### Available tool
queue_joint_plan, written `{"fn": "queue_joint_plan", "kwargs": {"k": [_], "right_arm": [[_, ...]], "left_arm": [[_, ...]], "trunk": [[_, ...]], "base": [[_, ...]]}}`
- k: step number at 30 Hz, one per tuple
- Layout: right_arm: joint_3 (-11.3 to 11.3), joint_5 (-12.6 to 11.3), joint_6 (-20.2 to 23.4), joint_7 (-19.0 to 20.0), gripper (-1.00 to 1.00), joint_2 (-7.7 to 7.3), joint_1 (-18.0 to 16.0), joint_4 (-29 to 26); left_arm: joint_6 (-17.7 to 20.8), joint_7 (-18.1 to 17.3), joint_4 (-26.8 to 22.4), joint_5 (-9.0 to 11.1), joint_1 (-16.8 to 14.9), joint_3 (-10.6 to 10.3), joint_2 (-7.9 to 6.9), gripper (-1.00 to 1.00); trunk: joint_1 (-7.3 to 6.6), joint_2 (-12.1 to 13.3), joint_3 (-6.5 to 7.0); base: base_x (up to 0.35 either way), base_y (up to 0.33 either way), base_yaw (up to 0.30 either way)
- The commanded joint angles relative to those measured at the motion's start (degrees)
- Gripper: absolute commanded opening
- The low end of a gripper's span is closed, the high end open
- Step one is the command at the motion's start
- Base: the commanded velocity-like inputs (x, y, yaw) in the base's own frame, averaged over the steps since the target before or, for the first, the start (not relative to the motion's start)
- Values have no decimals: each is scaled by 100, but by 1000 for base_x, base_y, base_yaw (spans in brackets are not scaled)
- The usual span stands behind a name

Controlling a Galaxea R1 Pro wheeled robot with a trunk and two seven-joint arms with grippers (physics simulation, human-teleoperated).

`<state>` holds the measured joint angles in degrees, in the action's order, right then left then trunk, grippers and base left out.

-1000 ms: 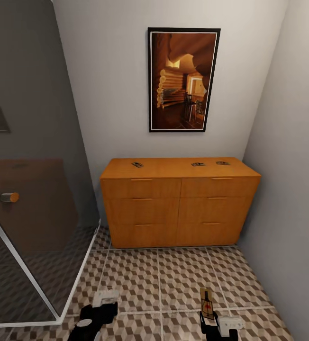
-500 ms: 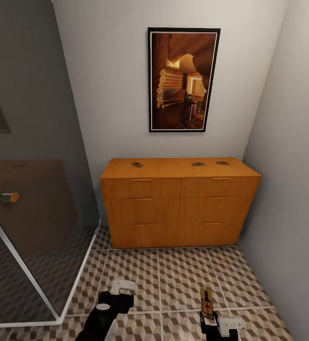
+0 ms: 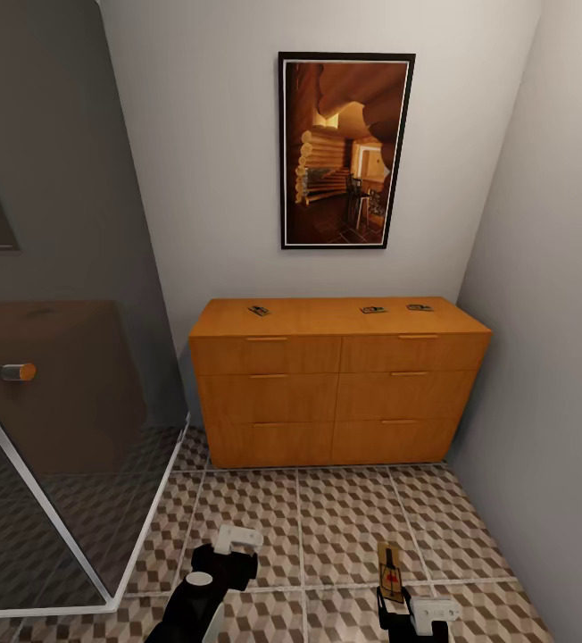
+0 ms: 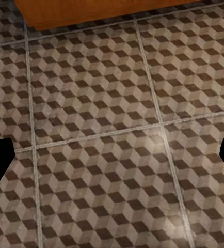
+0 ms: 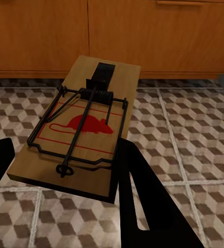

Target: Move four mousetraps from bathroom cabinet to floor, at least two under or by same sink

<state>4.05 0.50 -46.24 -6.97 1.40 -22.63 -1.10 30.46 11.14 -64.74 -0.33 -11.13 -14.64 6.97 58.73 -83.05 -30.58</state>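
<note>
The right gripper (image 5: 65, 170) has its jaws pinching a mousetrap (image 5: 83, 124); the left gripper (image 4: 112, 155) hangs over the bathroom floor (image 4: 101, 103), jaws spread wide.

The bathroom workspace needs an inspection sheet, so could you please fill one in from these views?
Surface: cube-pattern tiled floor, no trap lying on it.
Job's things: three mousetraps on the cabinet top, at and; the fourth trap is in the right gripper.
Clutter: nothing seen.
Grippers: right shut on the fourth trap above the floor; left gripper open, holding nothing.
Cables: nothing seen.
Surroundings: framed picture above the cabinet, glass shower screen on the left, grey wall on the right.
</note>
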Motion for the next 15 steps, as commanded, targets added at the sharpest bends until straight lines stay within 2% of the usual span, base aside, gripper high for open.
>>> {"fn": "queue_joint_plan", "kwargs": {"k": [1, 6, 15], "right_arm": [[43, 3, -10, -51, -100, 1, -4, 4], [41, 2, -8, -50, -100, 1, -4, 4], [41, 2, -8, -50, -100, 1, -4, 4]], "left_arm": [[30, 28, -9, 0, -3, -12, -2, 100], [30, 28, -5, 5, -3, -13, -3, 100], [30, 28, 27, 7, -3, -21, -3, 100]], "trunk": [[0, -3, -4], [0, -3, 20], [0, -3, 79]], "base": [[0, 0, -68], [0, 81, -160], [0, 252, -210]]}}
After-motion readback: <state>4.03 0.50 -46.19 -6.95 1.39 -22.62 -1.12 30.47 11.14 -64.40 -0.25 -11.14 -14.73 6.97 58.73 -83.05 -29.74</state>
